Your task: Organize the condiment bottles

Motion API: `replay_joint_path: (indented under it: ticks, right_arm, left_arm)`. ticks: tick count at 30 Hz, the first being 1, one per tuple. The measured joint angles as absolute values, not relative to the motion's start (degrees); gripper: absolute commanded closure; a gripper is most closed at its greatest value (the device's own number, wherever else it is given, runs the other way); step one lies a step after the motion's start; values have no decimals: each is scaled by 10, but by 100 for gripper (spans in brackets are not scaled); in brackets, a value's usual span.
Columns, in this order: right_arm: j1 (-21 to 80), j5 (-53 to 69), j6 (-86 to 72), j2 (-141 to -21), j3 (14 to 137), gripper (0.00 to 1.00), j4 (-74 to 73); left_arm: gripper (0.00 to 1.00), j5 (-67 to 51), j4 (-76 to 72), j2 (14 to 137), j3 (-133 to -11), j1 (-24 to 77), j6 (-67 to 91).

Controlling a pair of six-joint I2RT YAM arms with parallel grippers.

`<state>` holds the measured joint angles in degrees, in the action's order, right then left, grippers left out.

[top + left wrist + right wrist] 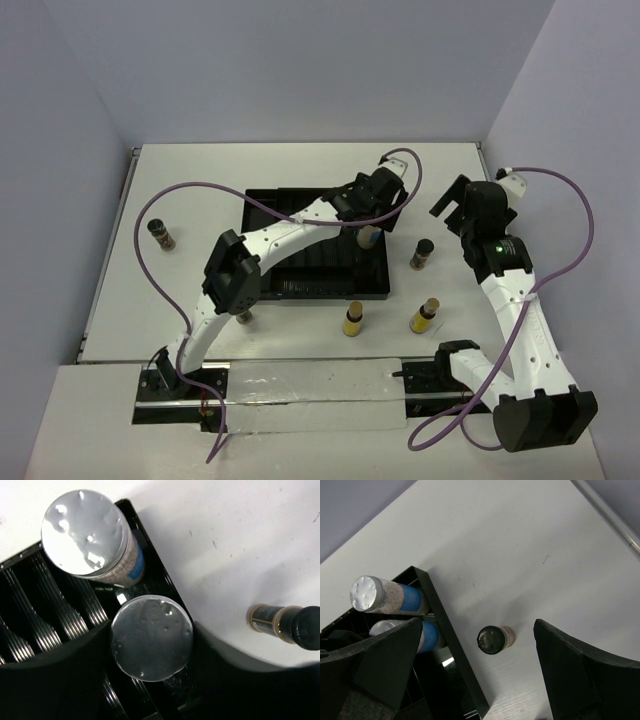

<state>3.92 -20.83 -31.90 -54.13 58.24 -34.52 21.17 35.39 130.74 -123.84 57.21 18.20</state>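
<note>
My left gripper (368, 212) is at the back right corner of the black tray (300, 296), opening around a silver-capped bottle (151, 637) that stands inside the tray wall (165, 580). A second silver-capped, blue-labelled bottle (90, 535) stands just behind it; both show in the right wrist view (365, 594). My right gripper (450, 208) is open and empty, its jaws wide above a dark black-capped jar (492, 639) (422, 253) on the table right of the tray. Two yellow-filled bottles (353, 318) (425, 316) stand in front of the tray. Another dark jar (160, 234) stands at far left.
A further small jar (245, 318) is partly hidden under the left arm's elbow. The tray's ribbed compartments (45, 625) lie left of the bottle being released. Purple cables loop over both arms. Walls close the table on three sides.
</note>
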Motion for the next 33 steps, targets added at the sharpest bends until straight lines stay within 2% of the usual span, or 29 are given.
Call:
replay_joint_path:
  ticks: [2, 11, 23, 33]
  right_arm:
    - [39, -202, -319, -537, 567, 0, -347]
    - [39, -165, -318, -526, 498, 7, -352]
    - [39, -125, -297, -585, 474, 16, -337]
    - [39, -113, -273, -681, 475, 24, -313]
  left_arm:
    - [3, 212, 343, 1307, -1229, 573, 184]
    - [3, 222, 366, 1279, -1201, 573, 192]
    - [3, 275, 378, 1011, -1103, 574, 221]
    - [3, 310, 377, 937, -961, 521, 264]
